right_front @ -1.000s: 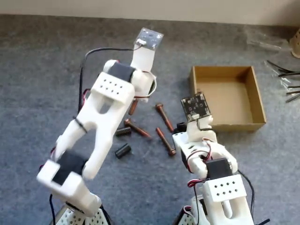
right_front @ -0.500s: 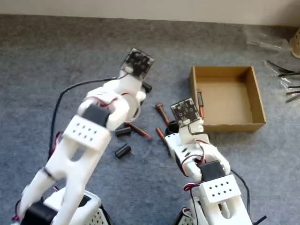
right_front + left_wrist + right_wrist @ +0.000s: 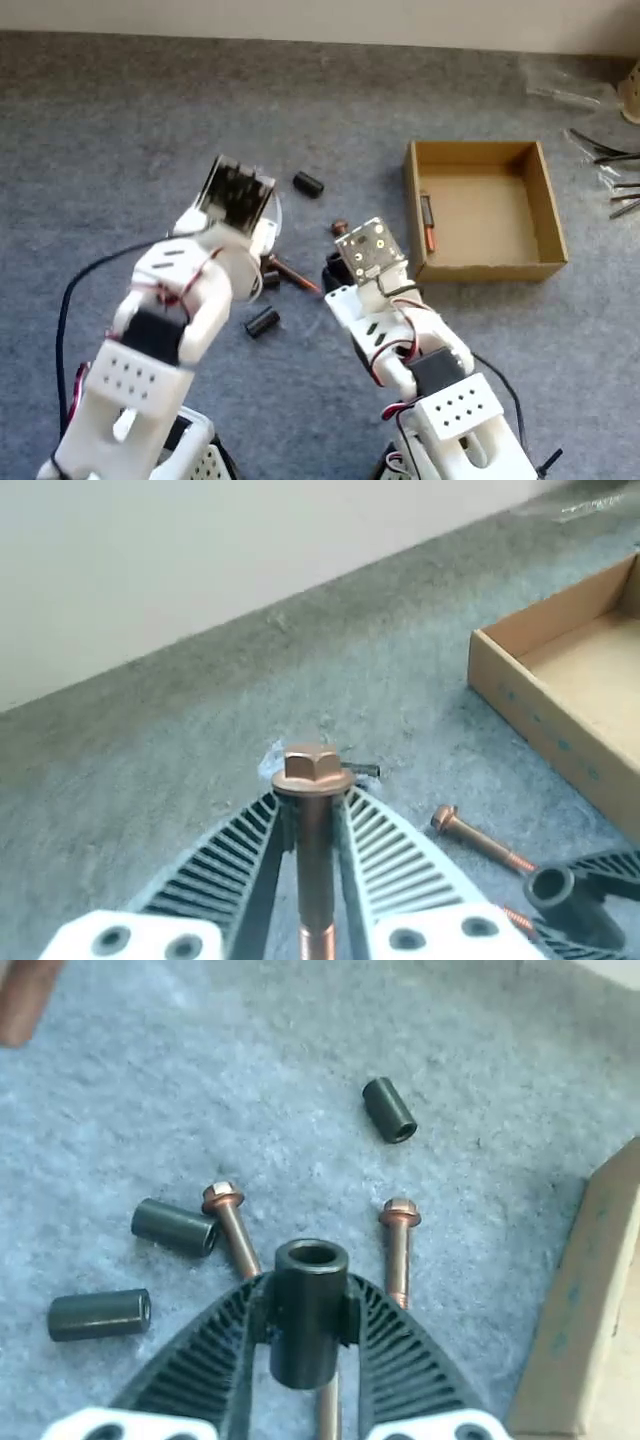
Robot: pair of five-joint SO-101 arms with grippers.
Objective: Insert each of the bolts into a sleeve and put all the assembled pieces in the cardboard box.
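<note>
At mid-table, bolt and sleeve are both in hand, and lining them up is the worry.
High view: the cardboard box sits at right with one assembled piece inside. A loose sleeve and a loose bolt lie at centre, where a swinging arm could scatter them. Left wrist view: the left gripper is clamped on the held bolt, head out past the tips and shank hanging down below the fingertips, so most of it looks free to enter. Right wrist view: the right gripper squeezes the held sleeve, bore open. If the approach is off-axis, the bolt could jam on the rim and slip.
</note>
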